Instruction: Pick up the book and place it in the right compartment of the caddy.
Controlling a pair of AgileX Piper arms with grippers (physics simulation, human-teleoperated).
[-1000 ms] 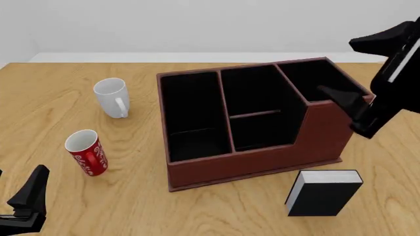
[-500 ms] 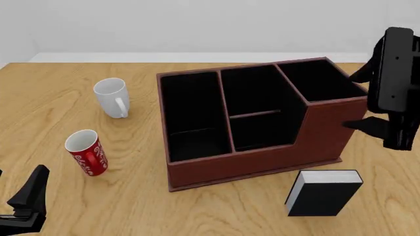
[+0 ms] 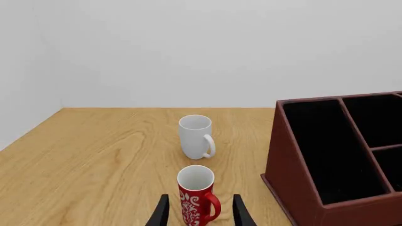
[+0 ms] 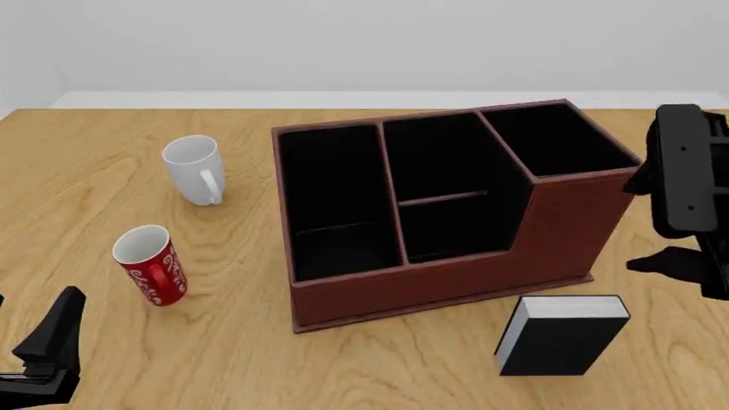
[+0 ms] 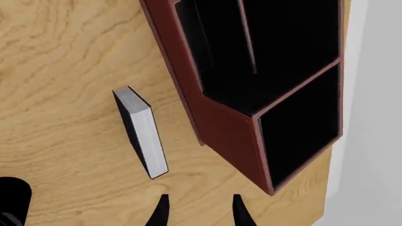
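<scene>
On the light, wood-grained bench [image 4: 137, 359] there are one book, one caddy and two mugs. The small thick black hardcover book [image 4: 561, 335], matte with white page edges along its top and left side, stands upright just in front of the caddy's right front corner, close to it but apart. The large reddish-brown leather-look caddy [image 4: 456, 278] is a rectangular box with black lining and thin dividers: a long narrow section on the left, lower divided middle sections, and the tallest, roughly square right compartment [image 4: 558, 141] with raised walls, holding nothing that shows. One glossy white mug [image 4: 194, 169] stands well left of the caddy, and one red mug with white patterning [image 4: 152, 265] stands nearer the front, both upright with handles. The right tool [image 5: 197, 209] shows two black fingertips set apart with a gap between them, gripping nothing, over bare wood beside the book and the caddy's tall end; in the front view the right arm hangs at the right edge. Against the earlier frame, that arm has dropped lower and drawn further right, off the caddy's wall, while book, caddy and mugs lie unchanged. The left tool [image 3: 197, 212] also has its fingertips spread, the red mug seen between them, and rests unmoved at the front left.
</scene>
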